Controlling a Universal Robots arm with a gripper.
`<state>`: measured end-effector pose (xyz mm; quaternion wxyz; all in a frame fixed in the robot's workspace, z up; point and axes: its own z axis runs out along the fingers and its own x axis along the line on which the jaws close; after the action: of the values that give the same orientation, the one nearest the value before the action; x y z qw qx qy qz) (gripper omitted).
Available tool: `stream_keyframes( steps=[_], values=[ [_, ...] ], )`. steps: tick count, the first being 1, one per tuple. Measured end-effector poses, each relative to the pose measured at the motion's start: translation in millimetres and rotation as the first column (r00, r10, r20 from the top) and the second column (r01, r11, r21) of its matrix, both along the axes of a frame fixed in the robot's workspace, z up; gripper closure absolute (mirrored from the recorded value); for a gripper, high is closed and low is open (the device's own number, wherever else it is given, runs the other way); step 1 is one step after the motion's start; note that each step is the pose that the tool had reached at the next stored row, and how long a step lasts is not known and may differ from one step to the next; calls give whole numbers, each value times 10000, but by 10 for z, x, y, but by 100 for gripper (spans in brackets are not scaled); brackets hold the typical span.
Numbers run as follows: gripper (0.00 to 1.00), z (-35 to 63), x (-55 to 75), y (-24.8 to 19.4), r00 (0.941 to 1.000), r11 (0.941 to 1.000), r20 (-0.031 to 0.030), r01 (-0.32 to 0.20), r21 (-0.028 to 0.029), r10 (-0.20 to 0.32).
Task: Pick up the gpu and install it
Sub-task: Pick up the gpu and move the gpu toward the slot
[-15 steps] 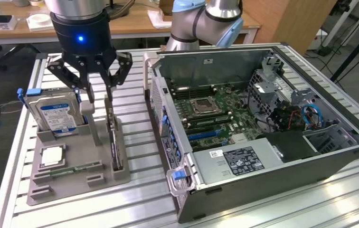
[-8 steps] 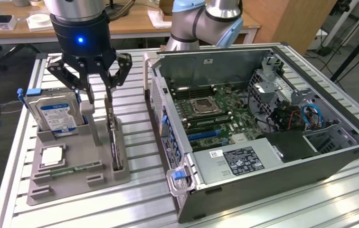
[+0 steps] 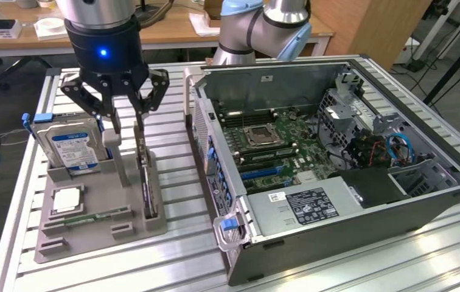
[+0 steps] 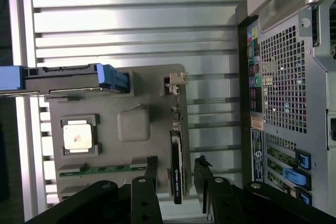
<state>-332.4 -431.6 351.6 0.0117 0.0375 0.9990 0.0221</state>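
gpu (image 3: 147,176) stands edge-on in the tray (image 3: 92,234) slot on the counter (image 3: 177,261), right below the gripper (image 3: 126,117), jaws open either side of its broad faces, long axis running between them.

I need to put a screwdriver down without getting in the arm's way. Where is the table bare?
Bare slats lie on the table in front of the grey parts holder, and in the narrow strip between holder and computer case. Crowded: the holder itself, where the fingers straddle the gpu.
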Motion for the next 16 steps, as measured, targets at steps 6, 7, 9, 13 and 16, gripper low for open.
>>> stream_keyframes(
  steps=[6,7,9,13,16],
  values=[
    [58,-20,-1,-4,10000,10000,1,-1,0,1],
    [58,-23,-2,-5,10000,10000,0,-2,-1,2],
    [58,-31,-4,-10,10000,10000,-1,-2,-1,2],
    [58,-52,-6,-25,10000,10000,0,-1,-1,1],
    [58,-72,-6,-34,10000,10000,2,0,0,0]
  ],
)
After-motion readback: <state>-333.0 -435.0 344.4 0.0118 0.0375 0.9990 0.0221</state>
